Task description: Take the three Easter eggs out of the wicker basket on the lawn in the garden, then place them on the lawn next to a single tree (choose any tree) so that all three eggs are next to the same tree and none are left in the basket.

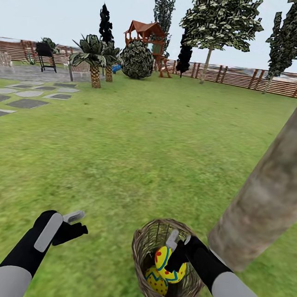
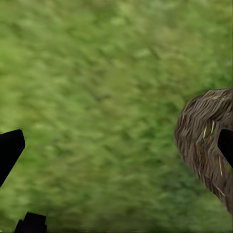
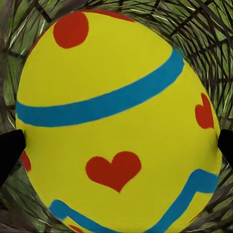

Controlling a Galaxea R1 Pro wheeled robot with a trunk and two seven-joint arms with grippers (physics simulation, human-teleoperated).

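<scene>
The right gripper reaches into the wicker basket, its fingers clamped on either side of a glossy yellow Easter egg with blue bands and red hearts. A second egg lies beneath, partly hidden. The open-weave basket sits on the lawn just beside the smooth mottled tree. The left gripper hovers apart over the grass.

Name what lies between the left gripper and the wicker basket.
Only bare lawn, seen in the head view, separates the left gripper from the wicker basket.
</scene>
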